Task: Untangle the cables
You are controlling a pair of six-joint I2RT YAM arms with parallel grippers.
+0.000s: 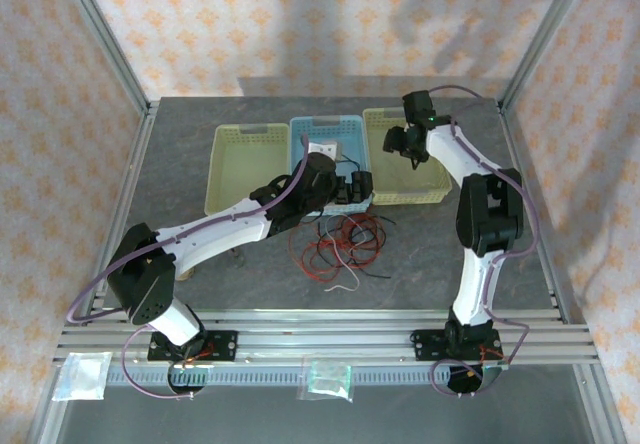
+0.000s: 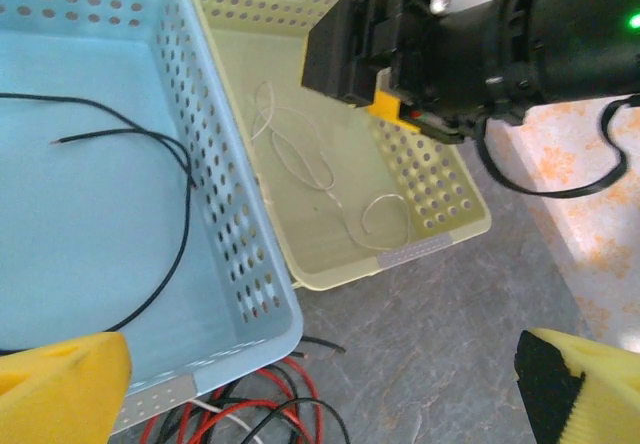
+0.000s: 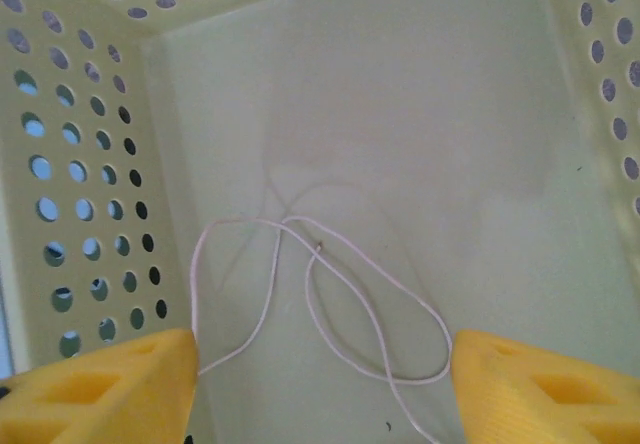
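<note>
Over the right-hand yellow basket (image 3: 60,164), the right jaws hang spread wide and empty. A pale white cable (image 3: 312,264) lies in loose loops on the basket floor beneath them, untouched. The left jaws, fully parted and holding nothing, hover at the near corner of the blue basket (image 2: 235,214), where a black cable (image 2: 186,226) curves across the bottom. On the grey tabletop (image 1: 400,274), just in front of the baskets, sprawls a tangle of red, black and white cables (image 1: 340,244).
</note>
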